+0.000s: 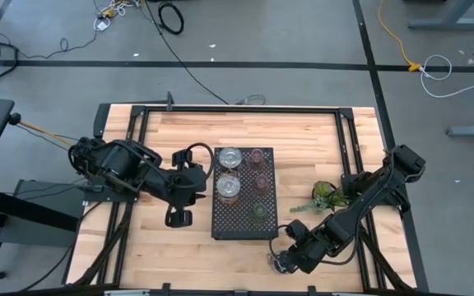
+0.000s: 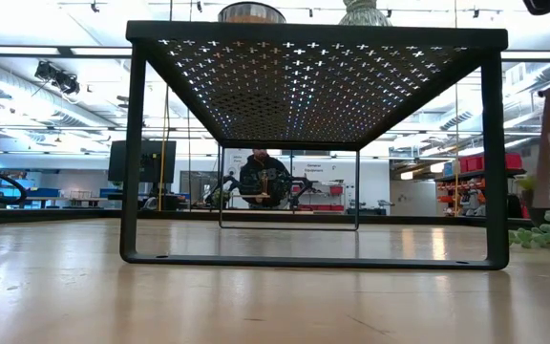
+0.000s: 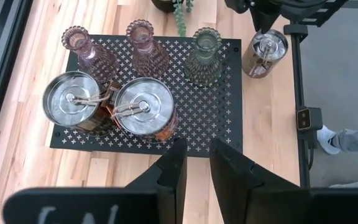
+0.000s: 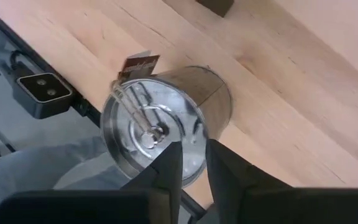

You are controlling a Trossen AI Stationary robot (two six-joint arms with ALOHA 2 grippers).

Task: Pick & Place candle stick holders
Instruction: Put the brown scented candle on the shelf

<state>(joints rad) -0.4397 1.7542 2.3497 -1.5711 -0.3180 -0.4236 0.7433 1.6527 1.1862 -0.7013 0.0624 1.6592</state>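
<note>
Right claw over smooth round silvery holder.

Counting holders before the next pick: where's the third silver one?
It is off the tray, on the bare table at its near right corner, under the right gripper; the silver holder shows clearly in the left wrist view.

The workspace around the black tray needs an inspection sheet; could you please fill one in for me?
Surface: wooden table; black perforated tray stands on it as a raised stand.
Job's things: on the tray, two silvery holders, two pink holders, one olive-green holder; a third silvery holder on the table off the tray, at the right gripper.
Clutter: plant sprig right of the tray.
Grippers: left gripper empty, left of the tray; right gripper's fingers at the silvery holder's rim.
Cables: several on the floor.
Surroundings: a person beyond the table.
</note>
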